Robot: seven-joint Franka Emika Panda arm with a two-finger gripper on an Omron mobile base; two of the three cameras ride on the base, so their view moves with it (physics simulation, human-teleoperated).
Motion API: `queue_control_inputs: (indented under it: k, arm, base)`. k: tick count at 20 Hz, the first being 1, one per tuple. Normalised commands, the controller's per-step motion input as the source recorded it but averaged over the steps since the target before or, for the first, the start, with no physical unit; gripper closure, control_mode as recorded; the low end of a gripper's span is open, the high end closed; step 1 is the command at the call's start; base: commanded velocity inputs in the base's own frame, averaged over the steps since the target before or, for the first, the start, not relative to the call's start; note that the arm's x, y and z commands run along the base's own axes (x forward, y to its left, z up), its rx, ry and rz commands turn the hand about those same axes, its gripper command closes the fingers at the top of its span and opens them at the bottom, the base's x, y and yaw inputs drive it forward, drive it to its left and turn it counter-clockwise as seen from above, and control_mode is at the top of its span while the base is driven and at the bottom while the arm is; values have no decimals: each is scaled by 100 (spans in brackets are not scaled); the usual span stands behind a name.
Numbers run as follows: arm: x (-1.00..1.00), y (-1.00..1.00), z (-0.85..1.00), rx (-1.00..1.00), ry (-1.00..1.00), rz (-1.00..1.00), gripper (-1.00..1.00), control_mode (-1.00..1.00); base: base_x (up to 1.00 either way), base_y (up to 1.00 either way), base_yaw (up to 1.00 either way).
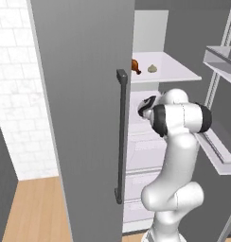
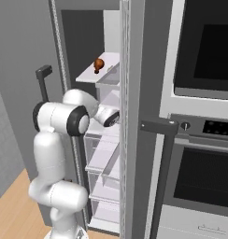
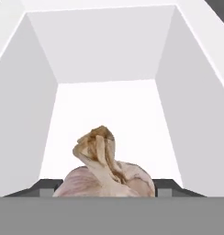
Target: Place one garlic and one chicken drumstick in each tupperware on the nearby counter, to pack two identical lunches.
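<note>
claw (image 3: 104, 193) gripping papery pinkish-white garlic bulb (image 3: 104, 176); back straight out toward 6 o'clock, keeping clear of the white fridge compartment walls (image 3: 22, 114).

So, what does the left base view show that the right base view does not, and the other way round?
Left base view, not the right: a white brick wall, and a garlic beside the drumstick; I cannot make that garlic out from the right. Right base view, not the left: the oven. Both: the drumstick on the white shelf, and the arm reaching in below it.
</note>
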Motion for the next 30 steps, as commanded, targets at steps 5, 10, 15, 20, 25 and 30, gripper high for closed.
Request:
queue_control_inputs:
  k: [5, 10, 15, 20, 25, 30]
  arm:
    - [-100, 35, 21, -6, 8, 11, 100, -100]
    - [-100, 26, 52, -4, 9, 11, 100, -100]
    - [-100, 30, 96, -1, 18, 9, 100, -100]
    - [-100, 18, 87, -3, 4, 11, 100, -100]
    - [-100, 0, 38, -2, -16, 7, 100, -100]
    - [-100, 2, 27, -3, -23, 4, 100, -100]
  base:
    - [0, 0, 0]
    - [0, 0, 0]
    - [0, 0, 0]
    - [0, 0, 0]
    - [0, 0, 0]
    - [0, 0, 0]
